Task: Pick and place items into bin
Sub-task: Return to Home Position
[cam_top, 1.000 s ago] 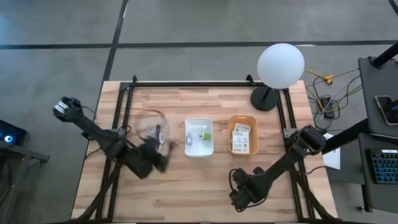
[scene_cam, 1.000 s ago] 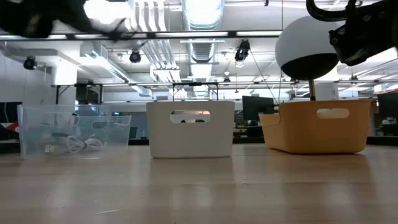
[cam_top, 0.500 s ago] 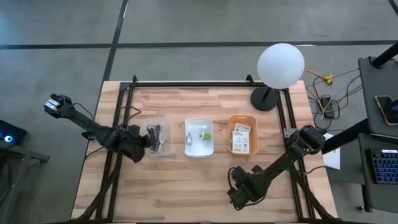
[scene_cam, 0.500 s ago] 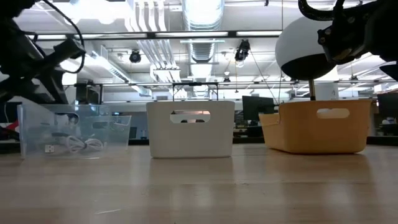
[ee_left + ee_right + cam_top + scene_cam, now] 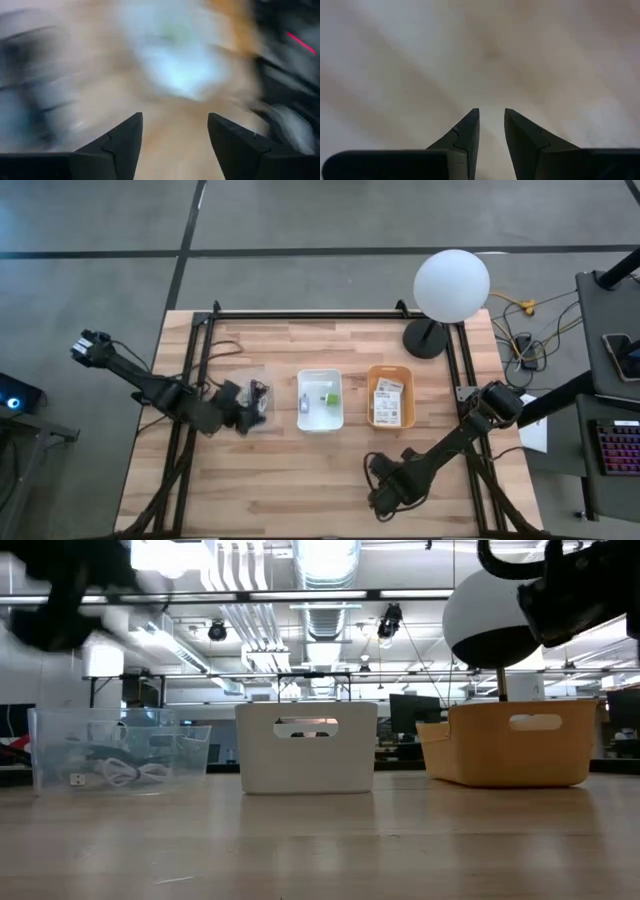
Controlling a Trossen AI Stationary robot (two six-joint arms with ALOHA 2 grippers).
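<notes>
The left gripper (image 5: pixel 248 402) hovers over the clear bin (image 5: pixel 60 740), fingers spread and empty. The right gripper (image 5: pixel 378 483) hangs above the tabletop (image 5: pixel 300 470) front, fingers nearly pressed together.

White globe lamp (image 5: pixel 452 285) on wooden table (image 5: pixel 300 470)
</notes>
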